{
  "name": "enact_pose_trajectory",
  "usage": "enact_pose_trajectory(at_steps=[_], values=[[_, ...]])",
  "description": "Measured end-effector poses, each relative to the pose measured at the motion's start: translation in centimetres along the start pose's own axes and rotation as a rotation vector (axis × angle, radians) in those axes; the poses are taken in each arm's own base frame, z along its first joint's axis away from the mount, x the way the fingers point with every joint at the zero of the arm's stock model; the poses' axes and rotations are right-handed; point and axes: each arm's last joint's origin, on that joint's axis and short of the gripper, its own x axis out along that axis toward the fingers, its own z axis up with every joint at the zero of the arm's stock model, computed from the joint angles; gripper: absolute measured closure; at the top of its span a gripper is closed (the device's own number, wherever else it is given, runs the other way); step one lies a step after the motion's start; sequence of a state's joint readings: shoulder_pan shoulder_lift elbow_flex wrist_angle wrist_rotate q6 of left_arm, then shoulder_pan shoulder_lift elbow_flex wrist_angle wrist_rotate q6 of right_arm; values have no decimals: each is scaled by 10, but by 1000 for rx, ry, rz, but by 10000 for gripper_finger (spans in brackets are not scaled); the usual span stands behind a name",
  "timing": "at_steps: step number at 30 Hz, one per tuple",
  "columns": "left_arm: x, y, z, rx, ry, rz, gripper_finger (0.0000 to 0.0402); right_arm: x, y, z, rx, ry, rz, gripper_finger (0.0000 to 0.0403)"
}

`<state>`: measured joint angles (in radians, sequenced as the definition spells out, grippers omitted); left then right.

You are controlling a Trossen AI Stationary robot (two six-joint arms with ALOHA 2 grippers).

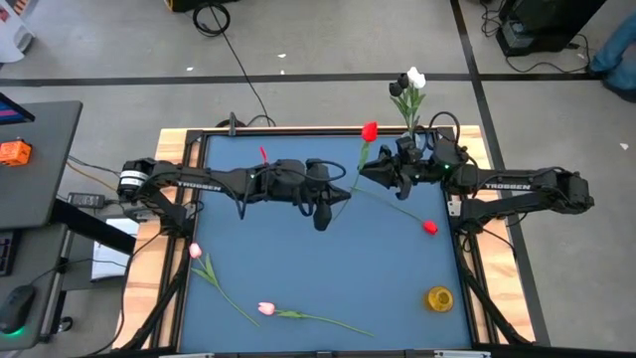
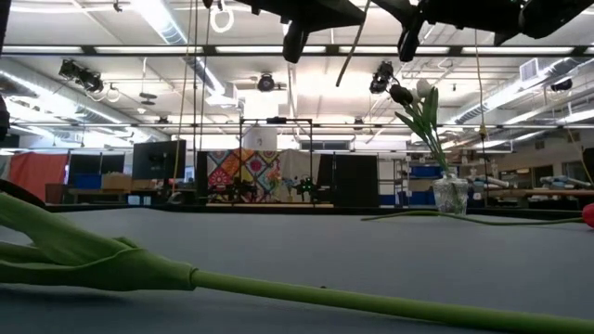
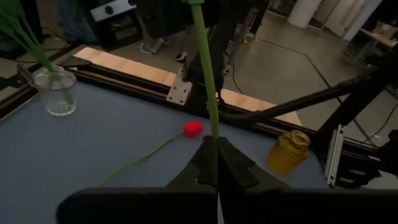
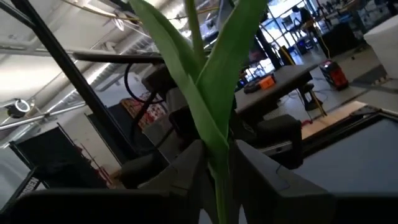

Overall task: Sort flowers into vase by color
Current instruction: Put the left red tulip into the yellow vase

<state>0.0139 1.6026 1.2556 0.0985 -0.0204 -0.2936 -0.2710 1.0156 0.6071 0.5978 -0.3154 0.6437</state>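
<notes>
Two pincers were logged above the middle of the blue worktop (image 1: 278,259), both at one red tulip (image 1: 370,130). We noted the left pincer (image 1: 333,199) clenched on the lower end of its green stem (image 3: 205,74), and the right pincer (image 1: 376,171) still closing higher up, around stem and leaf (image 4: 205,99). That flower hung off the worktop, its head towards the far edge.

Item: second red tulip (image 1: 429,228), lying flat near the right edge, stem running back under the pincers.

Item: two pink tulips, one (image 1: 196,252) near the left edge, the other (image 1: 266,309) near the front edge, both lying flat and well apart from the arms.

Item: glass vase (image 3: 57,92) at the far right corner of the worktop, upright, holding a white tulip (image 1: 416,78) and a dark one (image 1: 397,89).

Item: small yellow vase (image 1: 440,297), near the front right corner, standing alone; we could not tell whether it held anything.

Item: thick green stem (image 2: 278,289) crossing the foreground of the low view, flat on the worktop.
</notes>
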Motion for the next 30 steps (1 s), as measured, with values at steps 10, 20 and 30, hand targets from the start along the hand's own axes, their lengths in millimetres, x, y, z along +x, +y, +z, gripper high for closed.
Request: enact_pose_trajectory(at_steps=[10,20,30], values=[[0,2,-1,-13,25,-35,401,4,-3,-3,3,23,18,349],[1,15,1,-92,28,-5,395,3,-4,-4,-5,22,-4,396],[-9,32,18,-111,-62,62,253,-27,6,-9,-32,126,-239,401]])
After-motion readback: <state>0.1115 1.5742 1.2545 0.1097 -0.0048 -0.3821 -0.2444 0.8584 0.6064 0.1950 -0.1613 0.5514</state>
